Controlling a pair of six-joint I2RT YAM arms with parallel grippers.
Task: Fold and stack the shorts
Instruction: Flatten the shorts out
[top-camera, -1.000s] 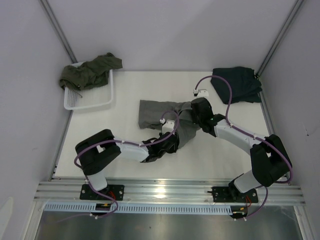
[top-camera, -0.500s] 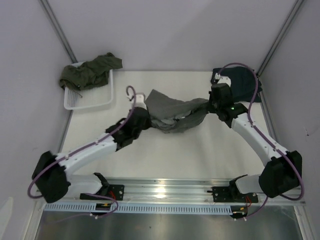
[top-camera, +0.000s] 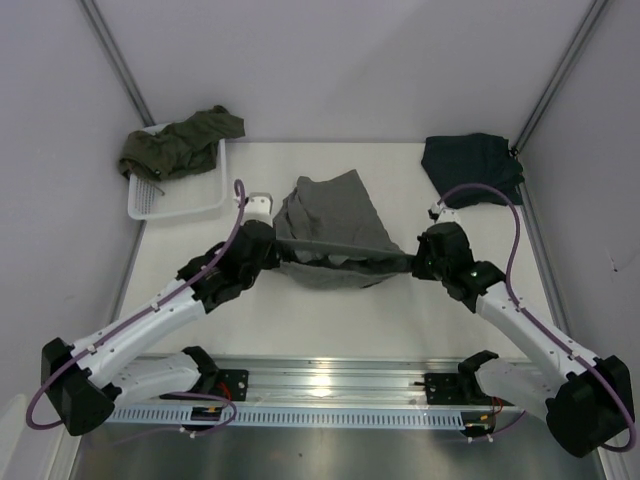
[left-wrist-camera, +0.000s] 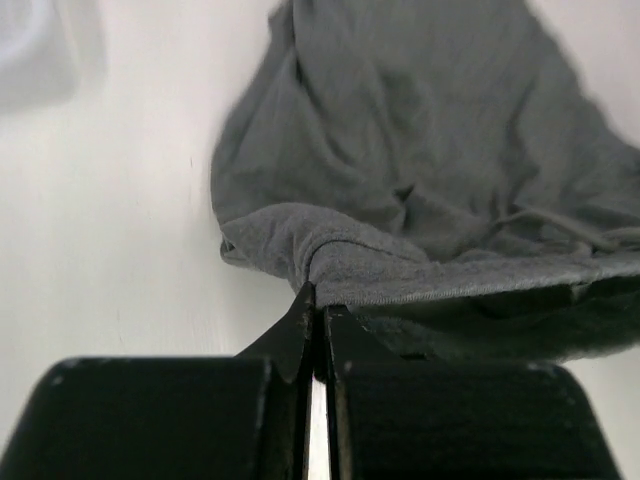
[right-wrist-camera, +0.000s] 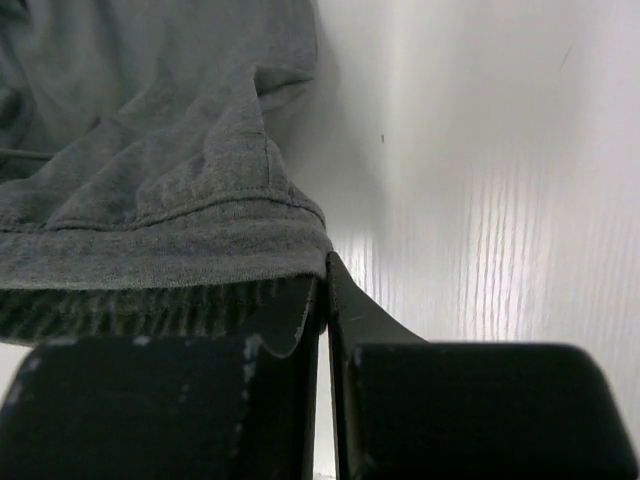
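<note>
The grey shorts (top-camera: 335, 215), a crumpled heap between the arms a second ago, are now pulled taut left to right across mid-table (top-camera: 440, 320), with the left gripper (top-camera: 274, 245) and right gripper (top-camera: 416, 262) each clamped on one end, seemingly ready for laying flat.

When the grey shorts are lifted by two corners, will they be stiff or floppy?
Probably floppy: the grey shorts sag and wrinkle between the left pincer and right pincer. Likely light: small edge pinches hold them.
</note>
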